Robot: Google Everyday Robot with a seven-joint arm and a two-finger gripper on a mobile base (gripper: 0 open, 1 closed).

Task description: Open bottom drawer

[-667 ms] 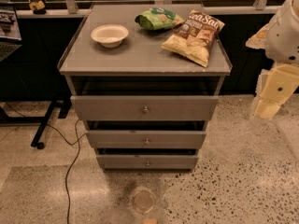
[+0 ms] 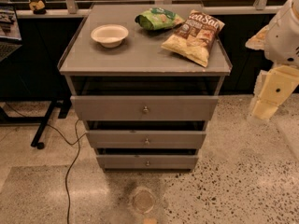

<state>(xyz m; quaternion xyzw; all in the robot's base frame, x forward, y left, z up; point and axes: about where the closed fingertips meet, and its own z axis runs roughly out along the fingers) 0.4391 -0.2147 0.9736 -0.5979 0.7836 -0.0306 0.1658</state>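
The grey cabinet (image 2: 140, 59) stands in the middle of the camera view with three drawer fronts stacked under its top. The bottom drawer (image 2: 121, 162) is the lowest, slimmest front, with a small round metal knob (image 2: 147, 163) at its centre and a dark gap above it. It sits about level with the middle drawer (image 2: 117, 139) above. My arm hangs at the right edge, and its cream lower end with the gripper (image 2: 264, 109) is beside the cabinet, well to the right of the drawers and touching none of them.
A white bowl (image 2: 110, 34), a green bag (image 2: 159, 18) and a chip bag (image 2: 194, 35) lie on the cabinet top. A black cable (image 2: 70, 167) trails over the speckled floor at the left, near a desk leg (image 2: 46, 125). A round floor mark (image 2: 143, 200) lies before the cabinet.
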